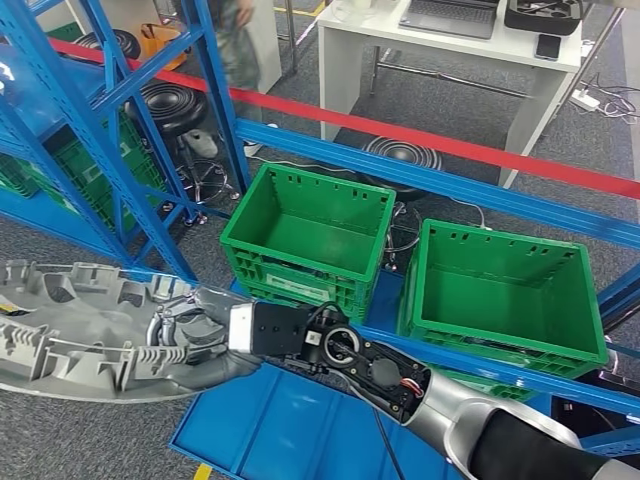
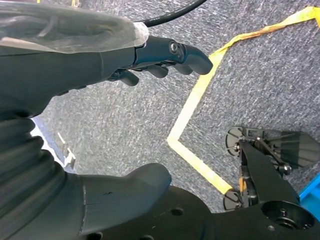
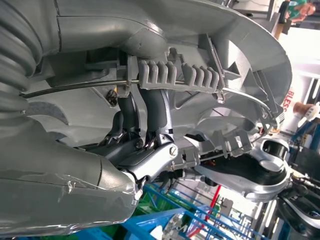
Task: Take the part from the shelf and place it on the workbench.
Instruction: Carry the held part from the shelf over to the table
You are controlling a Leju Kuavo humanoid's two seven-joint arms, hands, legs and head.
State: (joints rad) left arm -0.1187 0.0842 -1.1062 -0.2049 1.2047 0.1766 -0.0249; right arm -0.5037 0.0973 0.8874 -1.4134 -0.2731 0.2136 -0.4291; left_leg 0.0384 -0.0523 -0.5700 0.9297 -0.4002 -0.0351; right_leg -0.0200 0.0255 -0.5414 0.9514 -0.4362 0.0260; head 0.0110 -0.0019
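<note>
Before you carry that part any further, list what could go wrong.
1. The right hand grips the long grey ribbed plastic part at one end, so most of it sticks out unsupported; it may sag or twist out of the fingers.
2. The part's far end sweeps close to the blue shelf uprights; a turn could knock it against them.
3. The left hand hangs free over the floor, giving no second support if the hold slips.

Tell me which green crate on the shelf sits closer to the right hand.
The left, smaller-looking green crate, just above the right hand gripping the grey part; the other crate sits farther right.
</note>
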